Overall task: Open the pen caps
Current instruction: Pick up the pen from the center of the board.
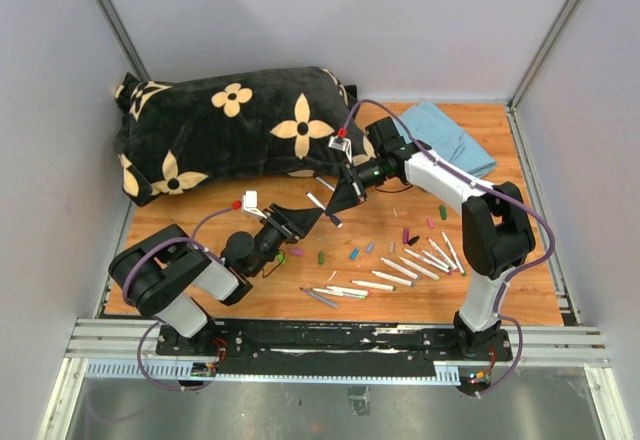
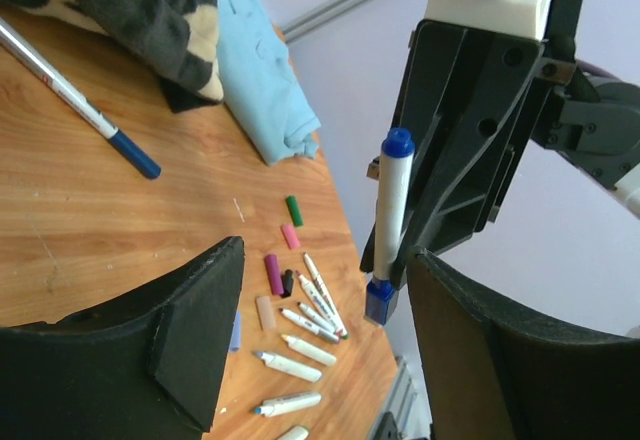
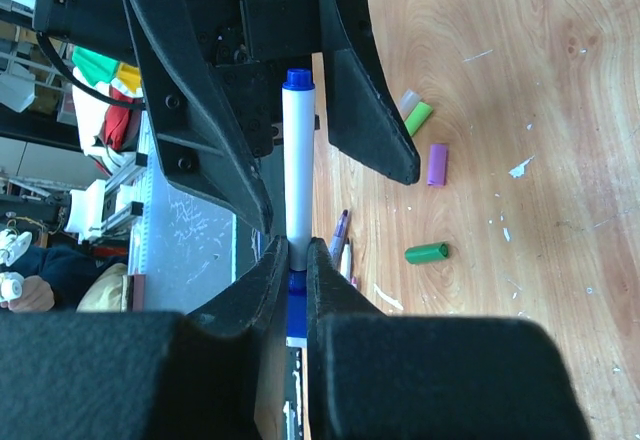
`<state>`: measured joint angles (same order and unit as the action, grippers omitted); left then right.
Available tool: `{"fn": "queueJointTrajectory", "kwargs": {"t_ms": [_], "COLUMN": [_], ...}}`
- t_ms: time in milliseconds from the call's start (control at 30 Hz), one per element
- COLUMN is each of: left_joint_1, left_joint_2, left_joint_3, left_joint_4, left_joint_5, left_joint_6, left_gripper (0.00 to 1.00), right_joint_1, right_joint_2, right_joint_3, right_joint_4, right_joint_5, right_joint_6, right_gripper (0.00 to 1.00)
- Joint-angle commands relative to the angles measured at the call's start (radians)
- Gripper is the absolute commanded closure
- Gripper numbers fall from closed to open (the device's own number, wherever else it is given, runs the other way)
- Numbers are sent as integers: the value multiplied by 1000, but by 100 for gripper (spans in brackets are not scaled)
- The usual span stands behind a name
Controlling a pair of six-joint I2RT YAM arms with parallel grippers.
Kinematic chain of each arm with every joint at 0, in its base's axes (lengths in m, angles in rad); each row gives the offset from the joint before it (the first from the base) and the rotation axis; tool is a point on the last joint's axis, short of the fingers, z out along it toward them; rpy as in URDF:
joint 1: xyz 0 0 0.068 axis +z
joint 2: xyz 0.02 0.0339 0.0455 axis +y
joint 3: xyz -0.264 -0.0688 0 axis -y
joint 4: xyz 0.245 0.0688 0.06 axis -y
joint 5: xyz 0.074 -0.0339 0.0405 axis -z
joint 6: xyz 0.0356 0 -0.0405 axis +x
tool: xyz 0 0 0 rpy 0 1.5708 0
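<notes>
My right gripper (image 3: 296, 250) is shut on a white-barrelled pen (image 3: 298, 170), held above the table with its blue cap (image 2: 379, 300) at the lower end. My left gripper (image 2: 328, 260) is open, its fingers on either side of the pen's barrel and not touching it. From above, both grippers meet at mid-table, right (image 1: 352, 192) and left (image 1: 305, 218). Loose caps lie on the wood: green (image 2: 293, 210), pink (image 2: 290, 236), purple (image 2: 273, 273), black (image 2: 288, 282). Several uncapped pens (image 1: 415, 265) lie in a row at the right.
A black flowered pillow (image 1: 230, 125) fills the back left and a folded blue cloth (image 1: 445, 135) lies at the back right. Another pen with a blue cap (image 2: 135, 155) rests near the pillow. More pens (image 1: 340, 292) lie near the front edge.
</notes>
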<state>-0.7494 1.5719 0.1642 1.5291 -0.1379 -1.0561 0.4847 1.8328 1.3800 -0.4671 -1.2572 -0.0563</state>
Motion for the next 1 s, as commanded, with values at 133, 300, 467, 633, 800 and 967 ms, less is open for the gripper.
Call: {"fn": "queueJointTrajectory", "kwargs": {"t_ms": [133,300,467,633,800,967], "left_joint_1": [-4,-5,-5,-4,-4,1], "left_joint_2": [-29,11,24,33,37,17], "left_joint_3": [25,56,77,87,96,83], "left_joint_4": [242,244,244,243,245,246], "left_joint_5": [-72,-46,-29,3,37,69], "left_joint_6": [28,3,3,0,7,31], "left_gripper": [36,48,63,86,100,100], "right_joint_1": [18,20,21,21,22,22], "right_joint_2": [-30,-30,-27,-27,-30,-60], "right_joint_3": [-11,-11,-13,-13,-15,-17], "right_joint_4": [2,2,2,1,0,-25], "right_joint_5": [-39,-37,-37,-34,-27,15], "right_joint_6": [3,1,1,1,-7,-60], "right_gripper": [99,99,99,99,97,63]}}
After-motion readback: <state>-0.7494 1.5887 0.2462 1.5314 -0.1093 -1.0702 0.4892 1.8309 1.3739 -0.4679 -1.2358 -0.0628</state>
